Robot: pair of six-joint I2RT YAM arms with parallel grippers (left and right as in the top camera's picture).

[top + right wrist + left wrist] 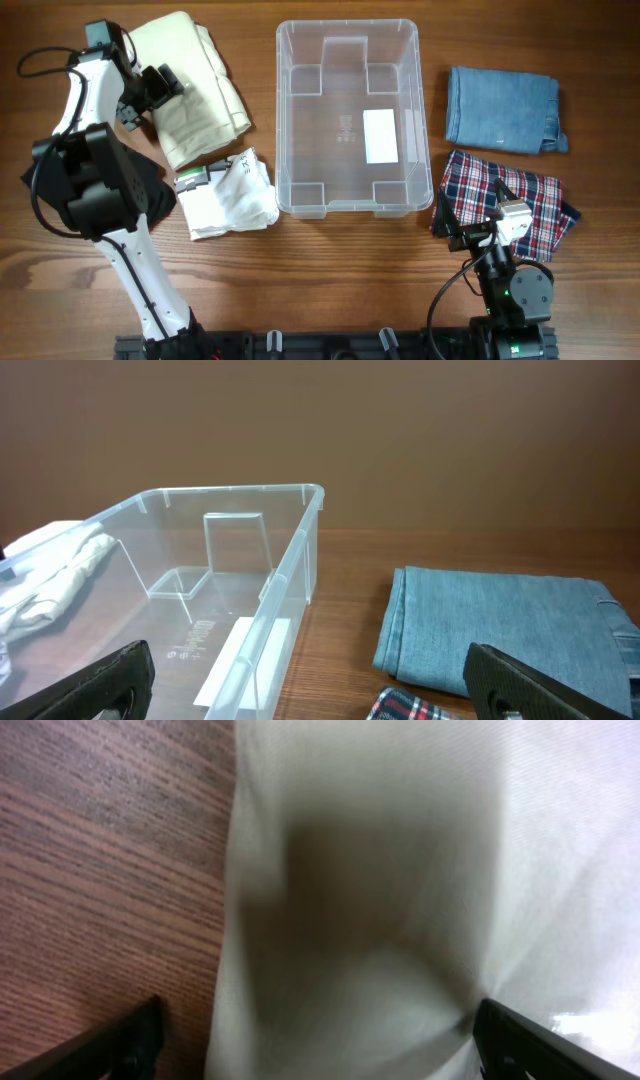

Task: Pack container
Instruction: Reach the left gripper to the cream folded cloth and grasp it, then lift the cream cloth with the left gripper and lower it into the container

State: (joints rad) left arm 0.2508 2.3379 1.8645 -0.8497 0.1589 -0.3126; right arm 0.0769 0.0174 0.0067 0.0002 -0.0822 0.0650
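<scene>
The clear plastic container [348, 120] stands empty in the middle of the table, a white label on its base; it also shows in the right wrist view [230, 580]. My left gripper [163, 84] is open, low over the folded cream cloth [195, 85], its fingers straddling the cloth's left edge [360, 920]. My right gripper [478, 225] is open and empty above the folded plaid shirt [520, 200], near the container's front right corner. The plaid shirt's corner shows in the right wrist view [415, 708].
Folded blue jeans [503, 110] lie right of the container and show in the right wrist view [500, 625]. A folded white garment [230, 195] lies left of the container's front. Wood table [330, 270] all around.
</scene>
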